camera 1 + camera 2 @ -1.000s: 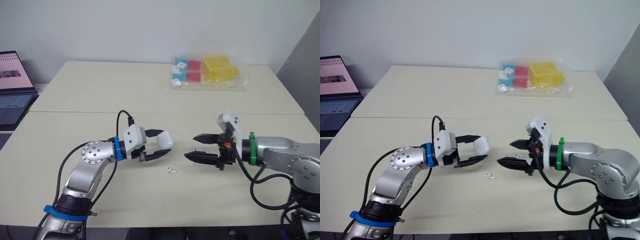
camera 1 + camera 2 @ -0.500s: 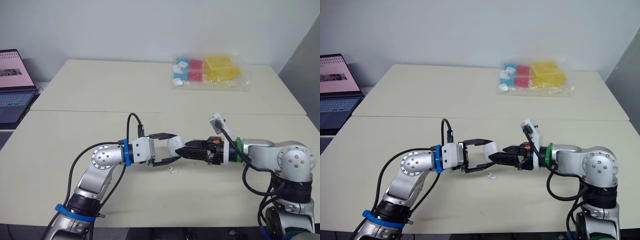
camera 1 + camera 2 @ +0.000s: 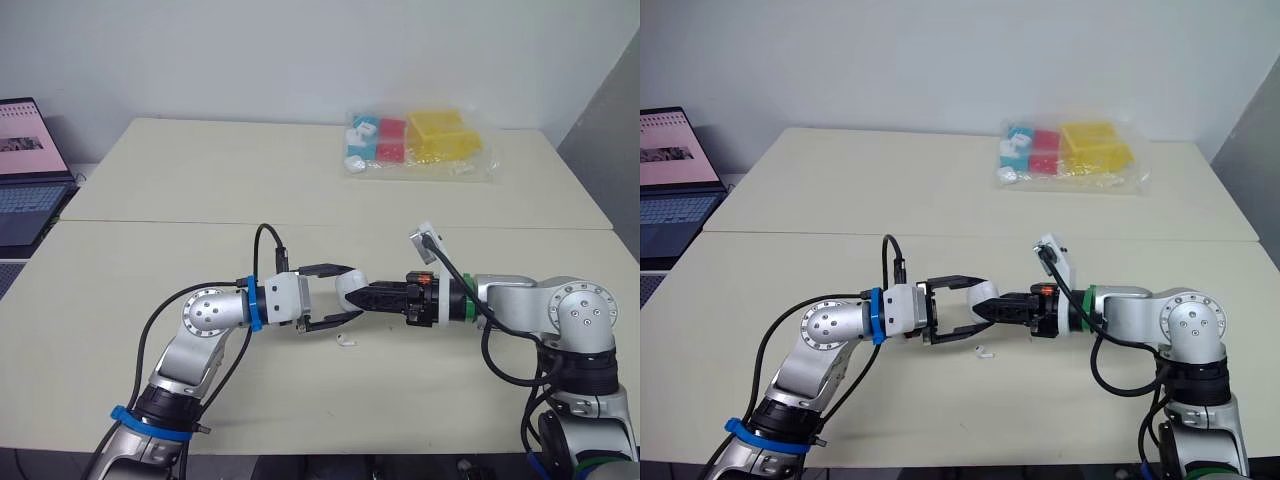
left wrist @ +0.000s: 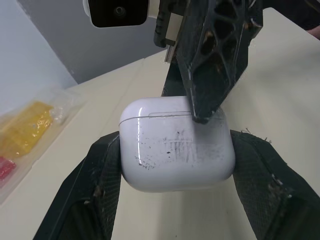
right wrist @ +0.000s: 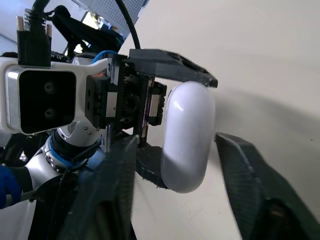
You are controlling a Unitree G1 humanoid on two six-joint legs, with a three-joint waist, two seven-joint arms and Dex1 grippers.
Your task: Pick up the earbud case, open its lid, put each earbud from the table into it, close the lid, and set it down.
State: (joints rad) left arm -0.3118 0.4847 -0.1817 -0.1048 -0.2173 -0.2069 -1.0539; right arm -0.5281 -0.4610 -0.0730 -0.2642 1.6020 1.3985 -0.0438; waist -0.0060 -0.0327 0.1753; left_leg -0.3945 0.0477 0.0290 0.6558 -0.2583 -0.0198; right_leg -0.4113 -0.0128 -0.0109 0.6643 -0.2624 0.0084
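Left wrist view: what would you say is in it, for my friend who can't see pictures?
A scuffed white earbud case, lid shut, is squeezed in the black left gripper over a beige table. The right gripper touches it at the lid seam.

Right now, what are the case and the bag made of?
The case looks like hard glossy white plastic: it reflects light and shows dark scuffs. The bag is probably thin clear plastic film: it crinkles, and coloured things show through.
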